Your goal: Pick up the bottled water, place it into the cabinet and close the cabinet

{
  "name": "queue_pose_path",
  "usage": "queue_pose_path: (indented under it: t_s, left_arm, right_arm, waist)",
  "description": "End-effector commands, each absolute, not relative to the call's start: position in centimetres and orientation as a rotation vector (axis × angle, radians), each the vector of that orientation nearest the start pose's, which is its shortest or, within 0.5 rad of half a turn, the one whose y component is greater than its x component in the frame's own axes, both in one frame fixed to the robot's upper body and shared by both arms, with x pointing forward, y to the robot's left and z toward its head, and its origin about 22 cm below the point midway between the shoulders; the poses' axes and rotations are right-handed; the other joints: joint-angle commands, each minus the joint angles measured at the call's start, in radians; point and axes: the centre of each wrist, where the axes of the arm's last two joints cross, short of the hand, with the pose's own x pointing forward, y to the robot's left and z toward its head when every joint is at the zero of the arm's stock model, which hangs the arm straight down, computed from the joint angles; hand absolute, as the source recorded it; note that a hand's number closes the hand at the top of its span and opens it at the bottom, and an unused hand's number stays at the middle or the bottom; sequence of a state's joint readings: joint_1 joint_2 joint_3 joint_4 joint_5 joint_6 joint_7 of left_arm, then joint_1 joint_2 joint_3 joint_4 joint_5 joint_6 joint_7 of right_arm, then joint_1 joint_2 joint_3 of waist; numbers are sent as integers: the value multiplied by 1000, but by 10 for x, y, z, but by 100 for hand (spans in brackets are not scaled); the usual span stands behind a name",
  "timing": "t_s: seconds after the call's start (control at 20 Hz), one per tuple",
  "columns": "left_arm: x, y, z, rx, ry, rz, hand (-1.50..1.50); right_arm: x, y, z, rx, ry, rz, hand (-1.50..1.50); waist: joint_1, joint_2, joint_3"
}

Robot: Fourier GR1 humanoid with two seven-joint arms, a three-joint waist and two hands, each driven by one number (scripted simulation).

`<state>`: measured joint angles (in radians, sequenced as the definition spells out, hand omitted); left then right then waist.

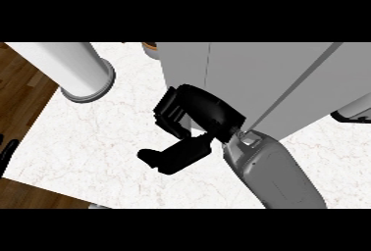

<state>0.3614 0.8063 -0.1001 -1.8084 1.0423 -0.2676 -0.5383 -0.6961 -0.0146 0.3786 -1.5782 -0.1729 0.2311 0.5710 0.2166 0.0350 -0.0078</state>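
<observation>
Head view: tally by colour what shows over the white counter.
Black: 1, right hand
Grey: 2, cabinet, forearm
White: 2, cylinder, thing at right edge
Orange: 1, rim by cabinet
Total: 6

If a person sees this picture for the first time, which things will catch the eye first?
The black right hand at the centre, on its grey forearm from the lower right, sits at the lower left corner of the grey cabinet. At the upper left, a thick white cylinder stands at the edge of the white counter.
</observation>
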Motion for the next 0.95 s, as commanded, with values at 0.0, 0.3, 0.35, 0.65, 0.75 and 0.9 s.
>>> queue_pose_path:
  t_s: [0.0,0.3,0.35,0.65,0.75,0.9]
  left_arm:
    - [158,373,60,-483,-1868,126,-150]
    - [153,377,58,-484,-1877,161,-150]
    - [156,377,60,-483,-1882,153,-150]
    - [145,373,54,-497,-1880,153,-150]
    - [150,379,57,-476,-1892,169,-150]
    - [141,381,50,-499,-1869,170,-150]
  right_arm:
    - [336,-44,191,363,-1543,776,150]
    - [370,-35,209,287,-1601,587,150]
    - [372,-33,208,277,-1609,569,150]
    - [382,-37,199,302,-1564,377,-150]
    - [383,-35,197,304,-1570,375,-150]
    - [385,-32,200,314,-1563,341,-150]
  waist:
    - [-23,0,2]
    - [-27,3,4]
    - [-31,6,4]
    - [-25,2,5]
    - [-49,7,5]
    - [-39,5,4]
